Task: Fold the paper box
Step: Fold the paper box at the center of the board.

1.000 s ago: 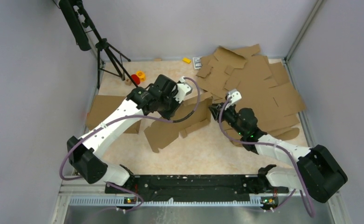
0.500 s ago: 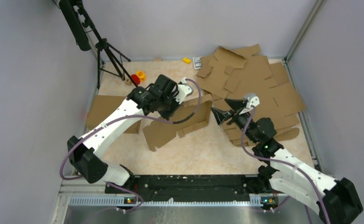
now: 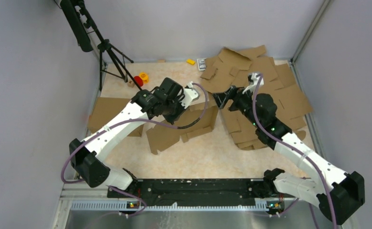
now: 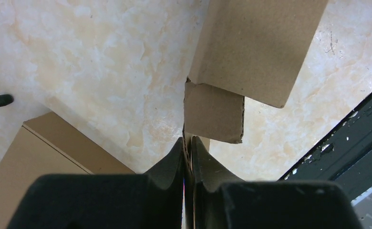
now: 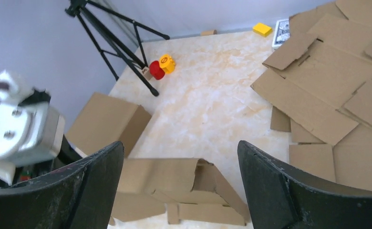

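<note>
Paper box: a plain brown corrugated cardboard blank, partly folded, with uneven flaps and cut notches along its edges.
Box shape: from the right wrist view one long panel lies low, and a side flap stands up at an angle at its right end, making a rough corner.
Box flaps: the left wrist view shows a broad, rounded-corner flap with a smaller square tab below it. Both hang above the surface.
Box location: near the middle of the marbled beige surface, between the two arms, with its left part lifted.
Left gripper: pinched narrow on a thin cardboard edge of the paper box, with the sheet clamped between the jaws.
Right gripper: spread wide and holding nothing. It hovers above the box's right end, apart from it.
Cardboard pile: flat brown die-cut blanks overlap in the far right corner, just beside the box.
Closed carton: a folded brown cardboard box sits at the left edge.
Tripod: a black tripod stands at far left.
Small items: a red cylinder and a yellow piece lie by the tripod foot.
</note>
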Action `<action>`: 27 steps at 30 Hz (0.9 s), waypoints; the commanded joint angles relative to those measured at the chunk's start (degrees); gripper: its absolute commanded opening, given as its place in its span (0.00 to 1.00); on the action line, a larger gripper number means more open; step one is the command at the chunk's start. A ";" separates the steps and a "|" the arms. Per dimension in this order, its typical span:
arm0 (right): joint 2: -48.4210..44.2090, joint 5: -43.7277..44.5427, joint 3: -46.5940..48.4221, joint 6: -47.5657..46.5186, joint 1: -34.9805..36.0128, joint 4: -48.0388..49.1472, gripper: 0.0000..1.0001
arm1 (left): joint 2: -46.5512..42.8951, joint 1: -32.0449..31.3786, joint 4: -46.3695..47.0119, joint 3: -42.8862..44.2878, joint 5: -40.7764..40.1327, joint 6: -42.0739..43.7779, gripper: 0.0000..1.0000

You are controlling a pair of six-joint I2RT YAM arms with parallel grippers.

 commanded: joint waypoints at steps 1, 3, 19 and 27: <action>1.73 0.75 3.92 10.44 -2.40 -6.49 0.85 | -1.09 -0.56 0.78 -0.32 0.58 1.09 0.10; 2.51 -0.26 3.87 11.81 -2.85 -6.64 0.78 | -0.95 -0.62 0.87 -0.30 0.28 1.06 0.10; 3.78 -8.38 -0.30 12.80 -2.93 -6.77 0.40 | 0.82 -1.26 1.45 1.32 0.87 1.12 0.12; 3.45 -7.68 -0.33 10.85 -3.02 -6.99 0.36 | -1.13 -1.26 2.88 1.12 2.58 0.34 0.34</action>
